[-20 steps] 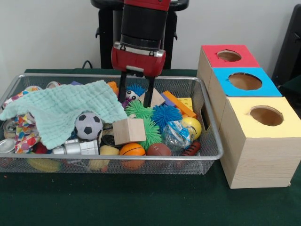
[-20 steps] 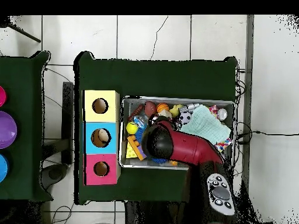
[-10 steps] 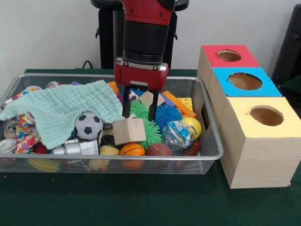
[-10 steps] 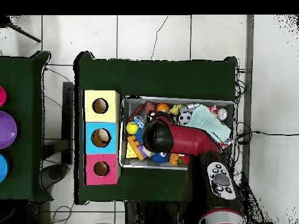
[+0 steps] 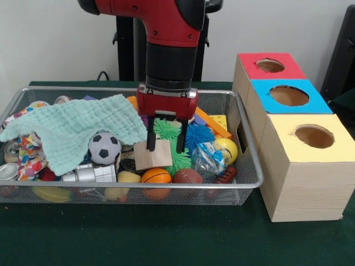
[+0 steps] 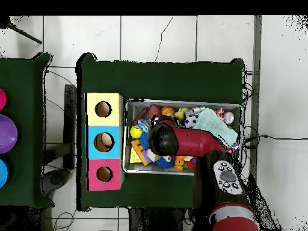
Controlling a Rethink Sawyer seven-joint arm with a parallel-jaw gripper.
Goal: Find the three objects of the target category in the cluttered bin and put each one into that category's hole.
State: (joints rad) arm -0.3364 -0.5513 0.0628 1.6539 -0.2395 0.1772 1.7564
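The wire mesh bin (image 5: 233, 185) is full of toys; it also shows in the overhead view (image 6: 180, 102). My gripper (image 5: 165, 145) is open and points down into the bin's middle, with its fingertips (image 5: 150, 145) at the top of a wooden cube (image 5: 156, 157) and over a green spiky ball (image 5: 166, 128). It holds nothing. A pale yellow squishy toy (image 5: 128, 177) lies by the bin's front wall, left of an orange basketball (image 5: 156, 175). The red-topped box's hole (image 5: 270, 65) is at the back right, and shows too in the overhead view (image 6: 104, 174). In the overhead view my arm (image 6: 174, 139) hides the gripper.
A mint cloth (image 5: 72, 126) covers the bin's left half. A soccer ball (image 5: 104, 147), a blue spiky ball (image 5: 198, 134), a yellow ball (image 5: 226, 148) and a brown football (image 5: 187, 176) lie around the gripper. The blue-topped box (image 5: 288, 95) and the yellow-topped box (image 5: 310, 138) stand beside the bin.
My gripper has come down and moved toward the bin's front, from above the toys to the wooden cube's top. It stays open.
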